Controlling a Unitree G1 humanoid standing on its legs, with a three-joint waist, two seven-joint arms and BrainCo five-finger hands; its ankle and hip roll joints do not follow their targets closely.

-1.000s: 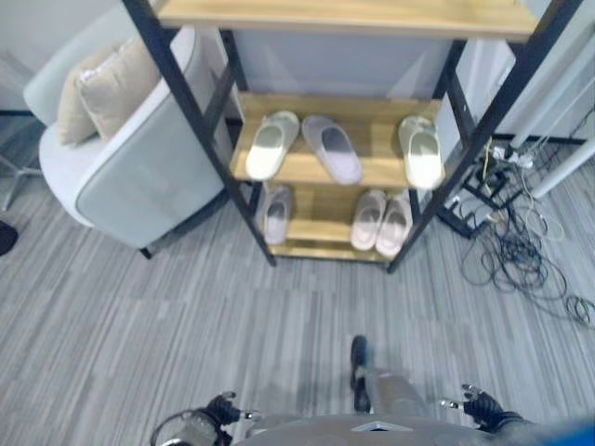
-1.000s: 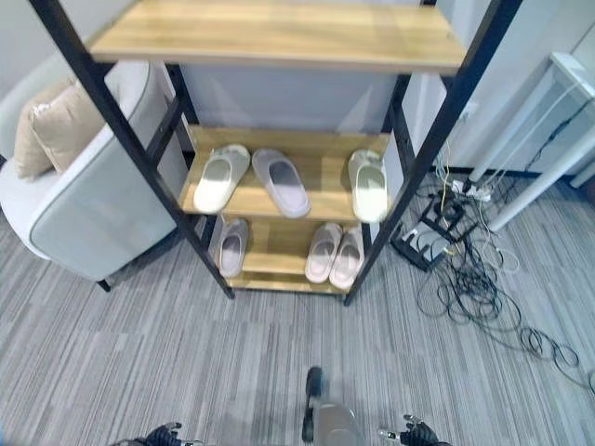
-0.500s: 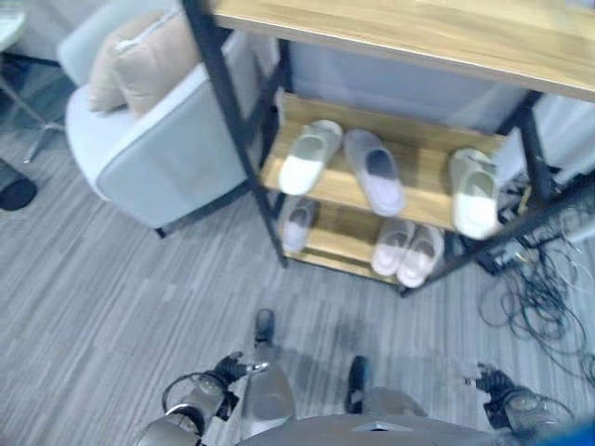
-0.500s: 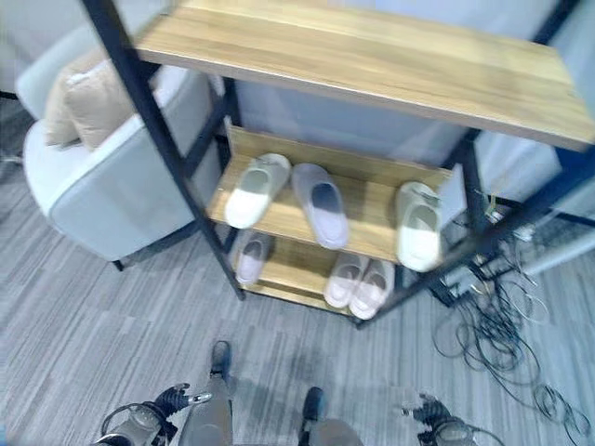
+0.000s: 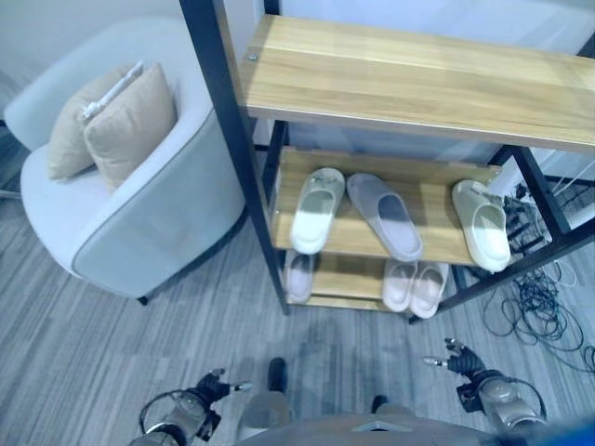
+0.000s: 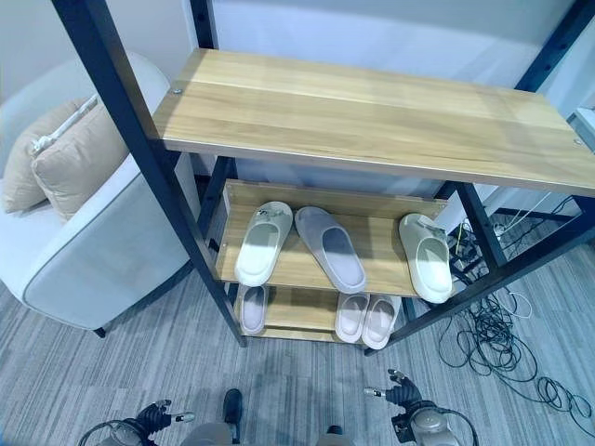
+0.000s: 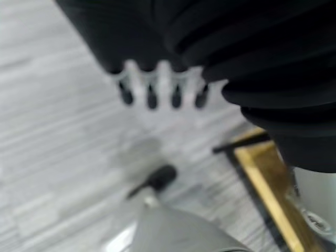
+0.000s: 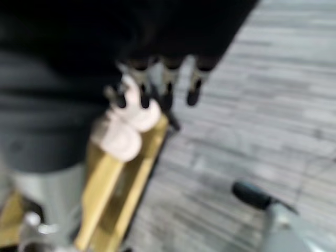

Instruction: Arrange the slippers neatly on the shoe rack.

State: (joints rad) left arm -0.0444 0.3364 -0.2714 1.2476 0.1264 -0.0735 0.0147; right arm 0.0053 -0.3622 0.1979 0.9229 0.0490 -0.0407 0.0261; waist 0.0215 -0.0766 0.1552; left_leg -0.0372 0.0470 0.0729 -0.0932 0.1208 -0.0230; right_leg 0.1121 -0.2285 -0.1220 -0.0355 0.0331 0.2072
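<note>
Grey floor, rack now closer: view has shifted up, camera moved, slippers unmoved. Middle shelf: cream slipper, grey slipper, cream slipper far right, splayed. Left robot hand, right robot hand low, fingers relaxed, empty. No tidying yet.

Grey striped carpet floor runs beneath a pale grey upholstered armchair that holds 2 beige cushions. A tangle of black cables lies on the floor by a plain pale wall.
</note>
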